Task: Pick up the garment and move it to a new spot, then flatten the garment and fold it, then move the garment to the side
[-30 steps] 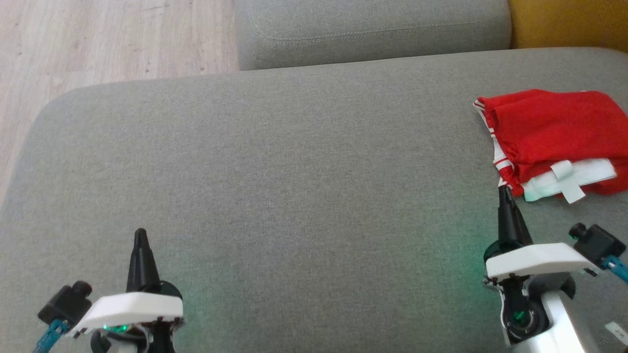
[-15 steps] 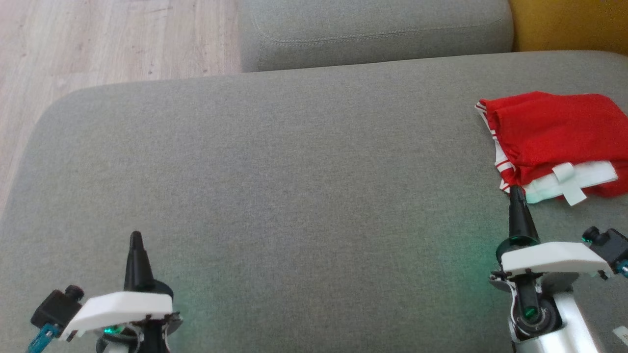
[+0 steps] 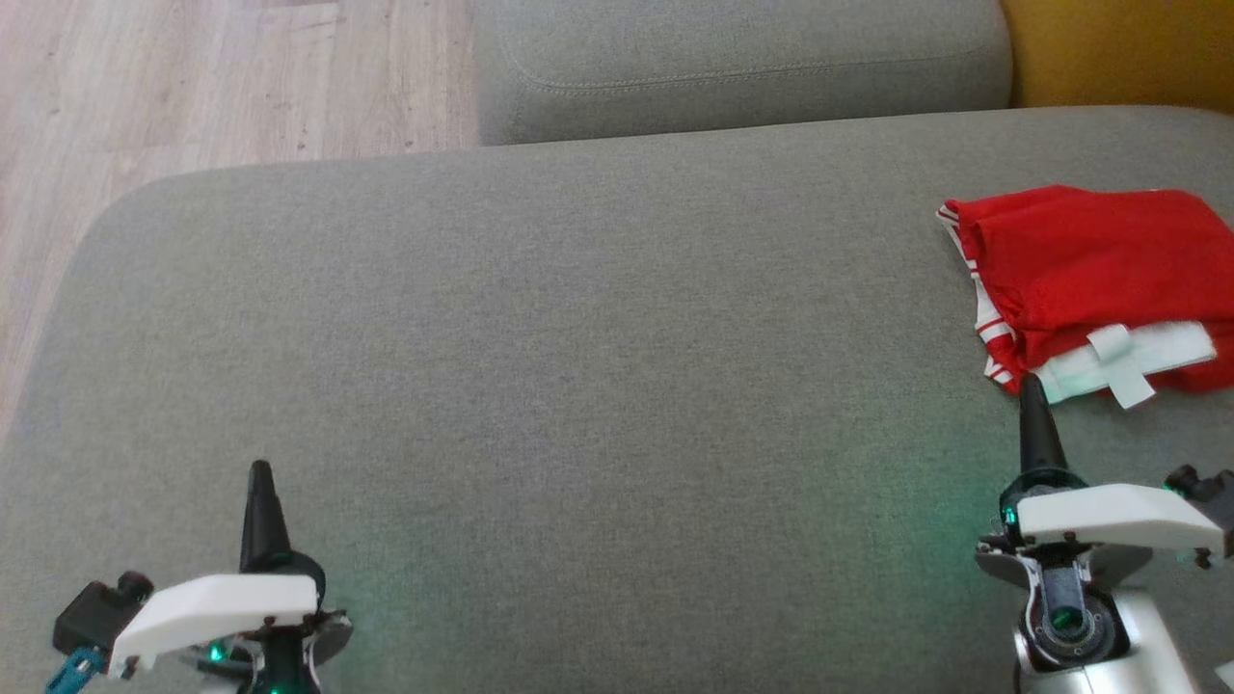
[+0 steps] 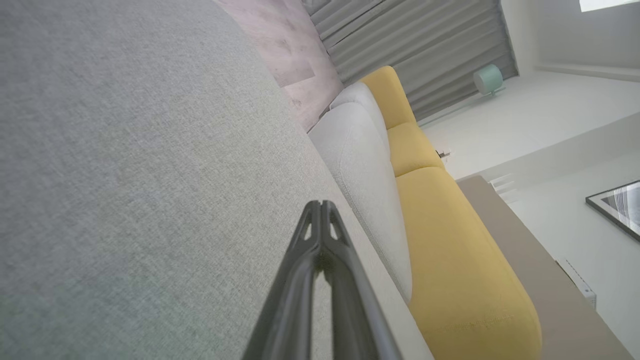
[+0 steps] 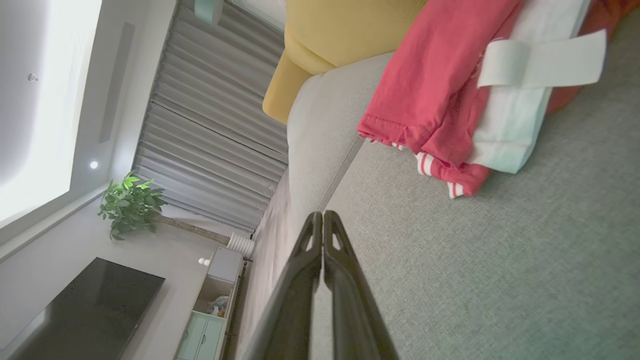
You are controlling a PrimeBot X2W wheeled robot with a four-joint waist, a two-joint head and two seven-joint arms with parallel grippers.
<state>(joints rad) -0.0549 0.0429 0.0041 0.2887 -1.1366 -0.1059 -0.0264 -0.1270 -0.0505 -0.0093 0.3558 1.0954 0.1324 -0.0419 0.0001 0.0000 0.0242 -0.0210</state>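
Though near the right hand [image 3: 1030,386], garment [image 3: 1089,260] on grey cushion [image 3: 578,337], yellow sofa [image 3: 1118,48] beyond.

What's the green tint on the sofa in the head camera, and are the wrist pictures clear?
Head view: even light; green patches on the sofa cushion beside the left gripper and right gripper, likely from green lamps at their wrists. Left wrist view: tilted, bright patch washed out top right. Right wrist view: left side blown out white, red garment sharp.
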